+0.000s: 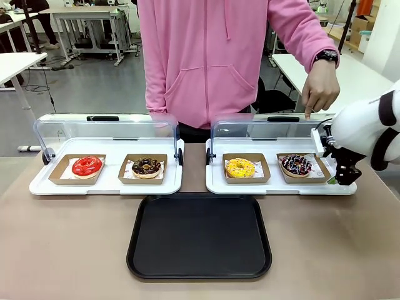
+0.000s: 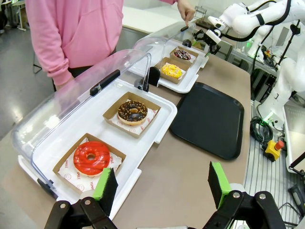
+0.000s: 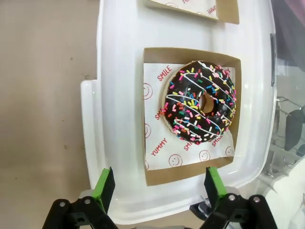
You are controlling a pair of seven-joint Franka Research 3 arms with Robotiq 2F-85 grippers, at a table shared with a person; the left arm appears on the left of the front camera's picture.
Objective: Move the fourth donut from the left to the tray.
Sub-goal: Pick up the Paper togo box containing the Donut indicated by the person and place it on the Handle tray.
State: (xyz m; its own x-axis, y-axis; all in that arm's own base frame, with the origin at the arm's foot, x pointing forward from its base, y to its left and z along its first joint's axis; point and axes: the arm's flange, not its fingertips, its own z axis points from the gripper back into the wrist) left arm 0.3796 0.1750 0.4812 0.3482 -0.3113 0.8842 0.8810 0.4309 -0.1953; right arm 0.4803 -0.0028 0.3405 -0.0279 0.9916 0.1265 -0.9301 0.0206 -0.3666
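The fourth donut point(image 1: 296, 164), dark chocolate with white stripes and coloured sprinkles, sits in a brown cardboard holder on the right white tray point(image 1: 215, 185). It also appears in the right wrist view as the donut point(image 3: 200, 101), and far off as the donut point(image 2: 182, 54). My right gripper point(image 1: 347, 178) hangs open just right of it, over the white tray's right end; its green pads point(image 3: 104, 183) straddle the holder's near edge. The black tray point(image 1: 199, 235) lies at the table's front middle, also seen as the tray point(image 2: 209, 118). My left gripper point(image 2: 162, 182) is open above the table.
A person in pink stands at the far side, one hand point(image 1: 320, 89) pointing down behind the right lid. A yellow donut point(image 1: 240, 167) shares the right tray; a red donut point(image 1: 87, 166) and a crumb-topped chocolate donut point(image 1: 147, 167) sit on the left tray. Clear lids point(image 1: 106, 128) stand raised.
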